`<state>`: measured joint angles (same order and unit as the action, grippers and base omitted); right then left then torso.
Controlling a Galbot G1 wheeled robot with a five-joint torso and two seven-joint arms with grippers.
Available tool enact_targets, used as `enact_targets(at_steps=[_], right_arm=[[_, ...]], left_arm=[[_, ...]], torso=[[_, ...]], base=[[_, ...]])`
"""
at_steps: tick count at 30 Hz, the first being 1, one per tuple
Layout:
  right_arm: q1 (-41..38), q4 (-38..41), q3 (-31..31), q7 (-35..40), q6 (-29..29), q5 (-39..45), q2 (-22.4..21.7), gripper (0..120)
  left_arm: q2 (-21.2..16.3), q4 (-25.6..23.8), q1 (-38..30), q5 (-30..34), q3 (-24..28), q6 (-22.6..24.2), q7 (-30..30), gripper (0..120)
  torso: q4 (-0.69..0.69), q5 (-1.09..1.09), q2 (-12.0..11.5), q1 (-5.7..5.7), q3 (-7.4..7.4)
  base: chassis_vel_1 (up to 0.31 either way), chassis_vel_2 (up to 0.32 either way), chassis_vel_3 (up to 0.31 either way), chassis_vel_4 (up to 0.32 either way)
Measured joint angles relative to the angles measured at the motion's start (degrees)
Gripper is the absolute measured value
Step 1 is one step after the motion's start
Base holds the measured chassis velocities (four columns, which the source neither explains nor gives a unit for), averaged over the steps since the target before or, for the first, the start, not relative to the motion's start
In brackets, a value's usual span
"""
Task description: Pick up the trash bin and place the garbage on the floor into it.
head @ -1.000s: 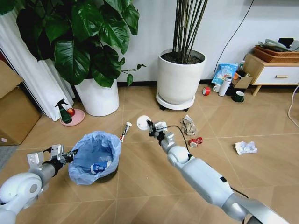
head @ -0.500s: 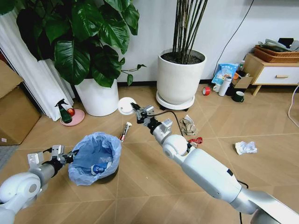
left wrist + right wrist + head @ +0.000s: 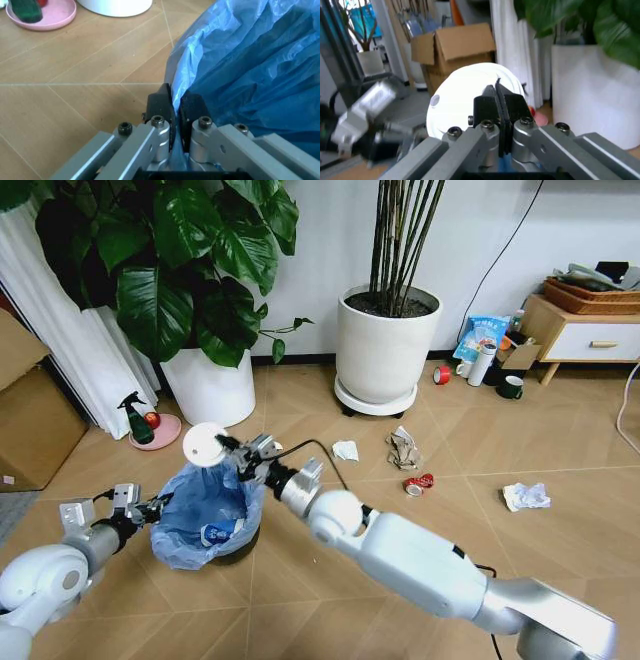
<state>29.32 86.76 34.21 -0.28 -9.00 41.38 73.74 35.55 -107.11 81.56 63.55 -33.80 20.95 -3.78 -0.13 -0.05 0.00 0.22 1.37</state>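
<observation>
i'm holding the trash bin (image 3: 205, 515) on the floor (image 3: 300, 600) at near left, left gripper (image 3: 152, 507) pinching the blue bag at its rim. my right gripper (image 3: 228, 448) is clamping the white disc (image 3: 204, 445) by its edge, hovering just over the bin's far rim. risk: if i'm letting go here the disc may be clipping the rim and rolling off. thin bag may also be slipping from the left pinch. tissue (image 3: 526, 496) and can (image 3: 418, 483) are waiting at right.

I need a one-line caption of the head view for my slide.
Right gripper holds round white disc above blue-lined black trash bin, whose rim left gripper pinches.
</observation>
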Motion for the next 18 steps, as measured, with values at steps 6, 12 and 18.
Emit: enact_targets(at_steps=[6,12,18], right_arm=[[0.6,-0.9,1.3,0.9,0.6,-0.3,0.6,5],[0.8,-1.0,1.5,1.3,0.7,-0.5,0.3,23],[1.1,-0.8,1.3,2.1,0.9,-0.5,0.1,45]], left_arm=[[-0.2,-1.2,0.1,0.5,-0.4,0.0,-0.1,0],[-0.2,-1.2,0.0,0.5,-0.4,0.0,-0.2,0],[-0.2,-1.3,0.1,0.5,-0.6,0.0,-0.4,0]], torso=[[-0.01,0.01,0.0,0.00,0.00],[0.00,0.00,0.0,0.00,0.00],[0.00,0.00,0.0,0.00,0.00]], base=[[0.000,0.000,0.000,0.000],[0.000,0.000,0.000,0.000],[0.000,0.000,0.000,0.000]])
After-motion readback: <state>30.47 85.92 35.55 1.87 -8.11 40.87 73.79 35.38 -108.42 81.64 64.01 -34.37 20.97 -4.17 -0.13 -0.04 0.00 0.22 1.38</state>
